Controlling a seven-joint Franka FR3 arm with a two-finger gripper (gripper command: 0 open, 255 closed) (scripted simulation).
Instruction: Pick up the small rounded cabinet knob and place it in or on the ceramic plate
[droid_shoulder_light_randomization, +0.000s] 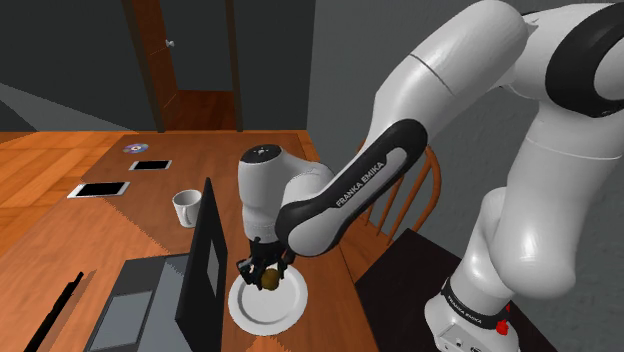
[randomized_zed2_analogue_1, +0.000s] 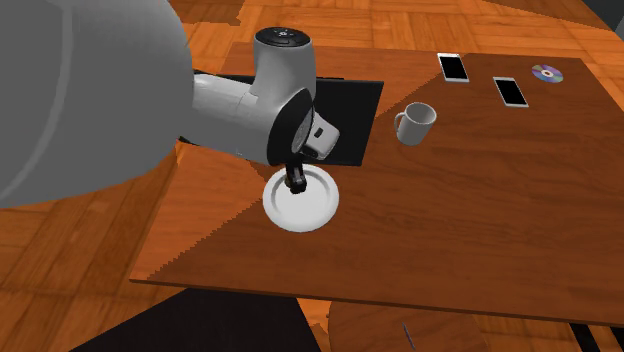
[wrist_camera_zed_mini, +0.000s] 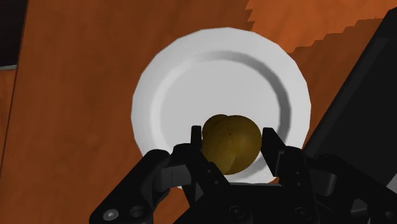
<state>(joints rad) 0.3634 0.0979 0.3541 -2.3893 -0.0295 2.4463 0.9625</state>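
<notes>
Grips small brown-gold knob (wrist_camera_zed_mini: 230, 145) in end effector (wrist_camera_zed_mini: 232, 135), fingers clamped either side. Holds it over white plate (wrist_camera_zed_mini: 184, 83), inside the rim; contact with plate untellable. White mug (randomized_zed2_analogue_1: 415, 122) upright on surface (randomized_zed2_analogue_1: 480, 220), apart.

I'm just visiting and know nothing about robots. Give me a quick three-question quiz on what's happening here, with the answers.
1. True or false: the gripper is shut on the brown knob.
2. The knob is held over which thing? A) the white plate B) the mug C) the laptop
3. How many phones lie on the table?
Key: 1 true; 2 A; 3 two.
</notes>
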